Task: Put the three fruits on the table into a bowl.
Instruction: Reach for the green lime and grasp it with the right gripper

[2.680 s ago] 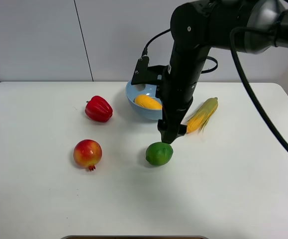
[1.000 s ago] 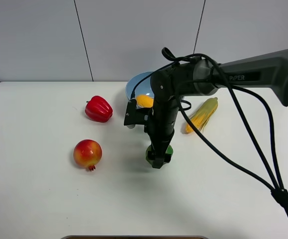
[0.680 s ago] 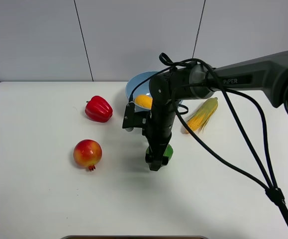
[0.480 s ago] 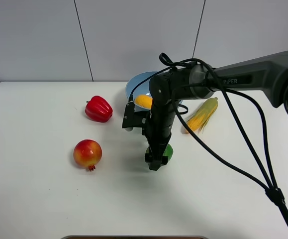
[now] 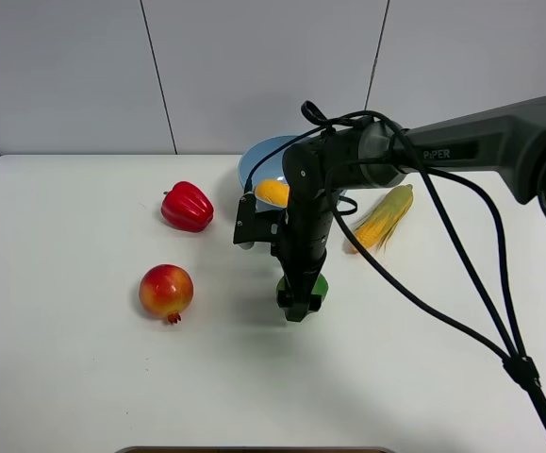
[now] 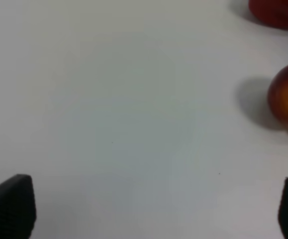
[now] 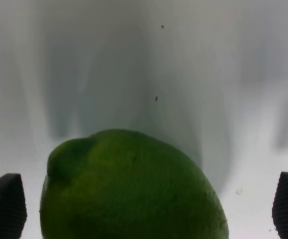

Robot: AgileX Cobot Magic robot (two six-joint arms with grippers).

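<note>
Green lime (image 7: 134, 189) sat between my right gripper's (image 5: 298, 307) wide-spread fingers (image 7: 4, 204) (mango (image 5: 273, 192) lay in the light blue bowl (image 5: 252, 162)), lined up for a pinch.

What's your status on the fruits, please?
Right gripper open, straddling lime. Left gripper open. Mango in bowl; pomegranate on table. Nothing blocking.

Mango (image 5: 273, 192) in bowl (image 5: 256, 162); pomegranate (image 5: 166, 292) left of lime (image 7: 134, 194)
</note>
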